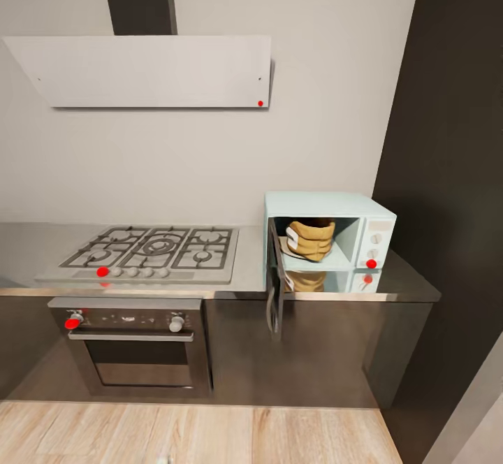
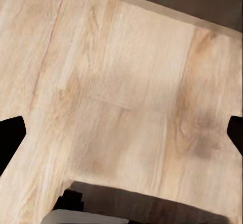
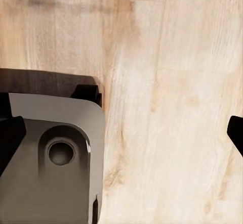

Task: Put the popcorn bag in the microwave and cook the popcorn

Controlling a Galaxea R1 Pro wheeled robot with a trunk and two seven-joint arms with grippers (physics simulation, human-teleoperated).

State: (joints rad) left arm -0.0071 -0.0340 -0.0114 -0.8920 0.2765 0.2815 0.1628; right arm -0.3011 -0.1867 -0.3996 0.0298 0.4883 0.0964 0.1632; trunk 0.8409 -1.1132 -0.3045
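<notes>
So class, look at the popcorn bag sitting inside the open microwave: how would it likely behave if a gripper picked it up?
The popcorn bag looks soft and wrinkled, so it would probably squash rather than stay stiff. It appears small beside the microwave, so likely light. Its thick rolled rim might offer a firmer hold.

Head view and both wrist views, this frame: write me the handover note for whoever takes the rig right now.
Left gripper: open, empty, over the wooden floor.
Right gripper: open, empty, over the floor beside the robot's base.
Popcorn bag sits inside the microwave, which stands on the countertop.
Done: bag placed inside.
Left: the microwave door hangs wide open; shut it, then start heating. Popcorn state cannot be told.
</notes>
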